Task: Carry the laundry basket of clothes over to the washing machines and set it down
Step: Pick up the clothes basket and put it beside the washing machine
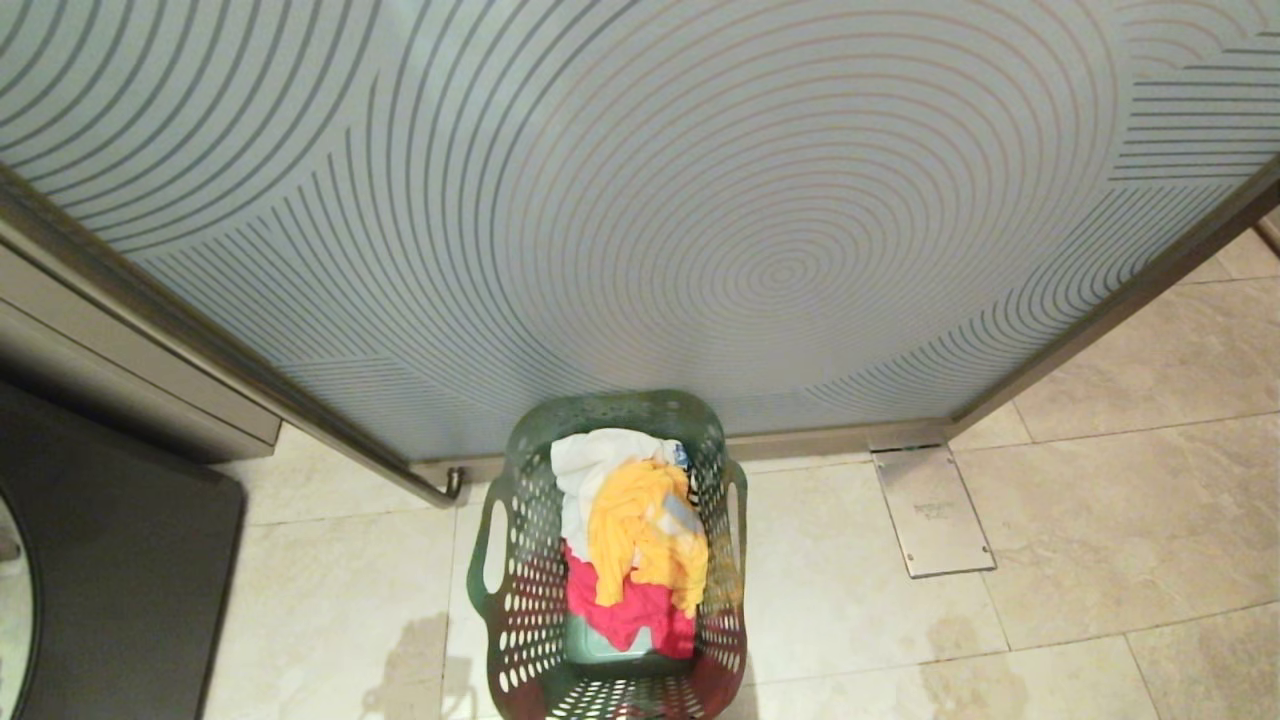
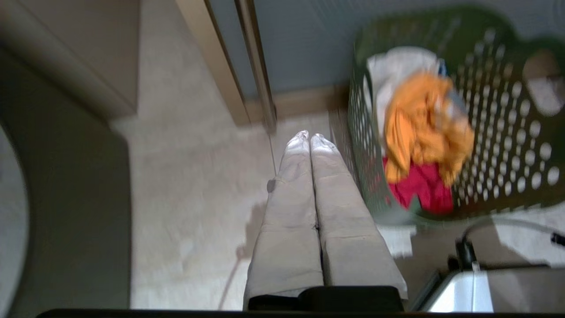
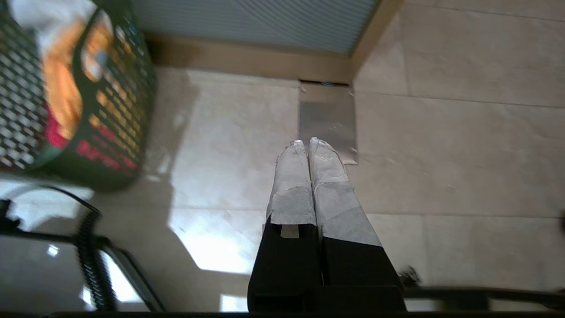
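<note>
Bare floor (image 1: 860, 600) flanking laundry basket (image 1: 520, 640)

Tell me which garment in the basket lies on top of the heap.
The yellow-orange garment. It drapes over the middle of the heap in the laundry basket, covering part of the white garment behind it and the pink garment below.

Left gripper (image 2: 310, 138): its two pale, wrapped fingers (image 2: 293, 185) pressed together, holding nothing, poised above the floor.
Laundry basket (image 2: 507, 145): dark green, perforated, standing on the floor just to the right of the gripper, against the base of a frosted panel.
Clothes (image 2: 423, 128): white on the far side, orange-yellow in the middle, bright pink nearest, heaped inside the basket.
Floor (image 2: 190, 185): pale stone tiles.
Washing machine (image 2: 66, 212): dark grey body at far left.
Frosted panel (image 2: 300, 48): metal-framed, beyond the basket.
</note>
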